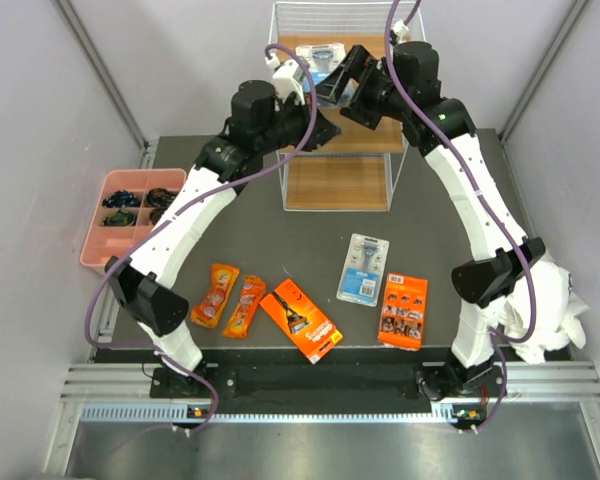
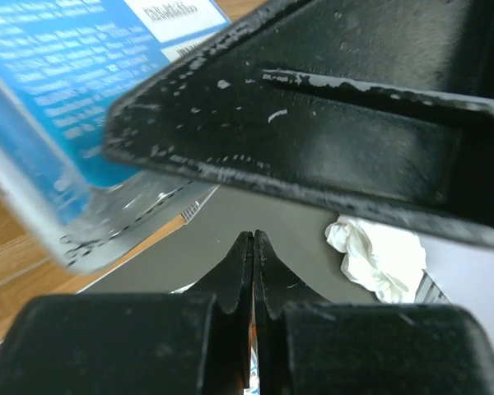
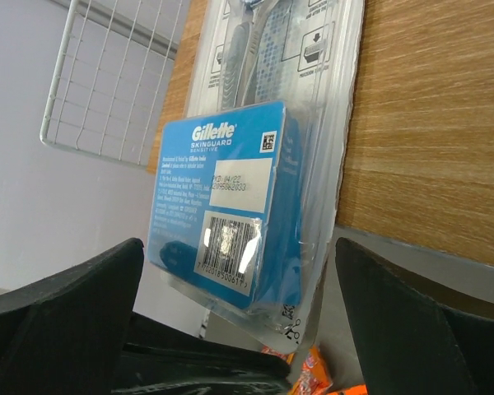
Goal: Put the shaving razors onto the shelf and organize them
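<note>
A clear-and-blue blister pack lies on the top board of the white wire shelf, its near end sticking out past the board's edge. My right gripper is open, its fingers on either side of that end without touching it; in the right wrist view the pack fills the gap of the gripper. My left gripper is shut and empty just below, close under the pack; its tips are pressed together. The other packs lie on the table: a second blister card, an orange card, a long orange-black box and two orange pouches.
A pink compartment tray with small dark items stands at the table's left edge. The shelf's lower board shows under the top one. White cloth wraps the right arm's base. Grey walls close in on both sides.
</note>
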Robot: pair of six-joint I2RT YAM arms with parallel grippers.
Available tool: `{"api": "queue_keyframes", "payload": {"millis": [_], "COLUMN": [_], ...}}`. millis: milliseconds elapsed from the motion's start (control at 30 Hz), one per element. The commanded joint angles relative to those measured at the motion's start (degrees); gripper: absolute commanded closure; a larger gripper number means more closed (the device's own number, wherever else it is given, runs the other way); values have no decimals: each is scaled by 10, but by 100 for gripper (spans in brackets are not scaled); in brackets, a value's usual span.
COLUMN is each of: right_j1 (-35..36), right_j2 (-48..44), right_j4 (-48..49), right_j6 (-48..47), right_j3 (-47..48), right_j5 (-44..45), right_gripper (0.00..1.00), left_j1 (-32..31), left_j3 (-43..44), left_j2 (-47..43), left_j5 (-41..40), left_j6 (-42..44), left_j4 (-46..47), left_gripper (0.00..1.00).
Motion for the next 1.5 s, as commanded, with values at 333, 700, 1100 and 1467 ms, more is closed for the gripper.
{"api": "queue_keyframes", "payload": {"millis": [333, 700, 1100, 1467], "right_j1": [6, 6, 7, 41], "right_j2": [-49, -111, -185, -288], "right_j4": [12, -8, 0, -1], "right_j6": [1, -20, -21, -36], "right_j3": [-24, -47, -135, -305], "right_j5": [-8, 7, 10, 61], "right_gripper": [1, 1, 1, 1], "left_j1": [-6, -6, -7, -7], "left_j3": [39, 87, -45, -265], "left_j2": [15, 48, -41, -202], "left_j5": [-146, -154, -128, -104], "left_j6": [17, 26, 8, -27], "left_j4": [37, 31, 56, 39], "left_gripper": [100, 100, 93, 37]}}
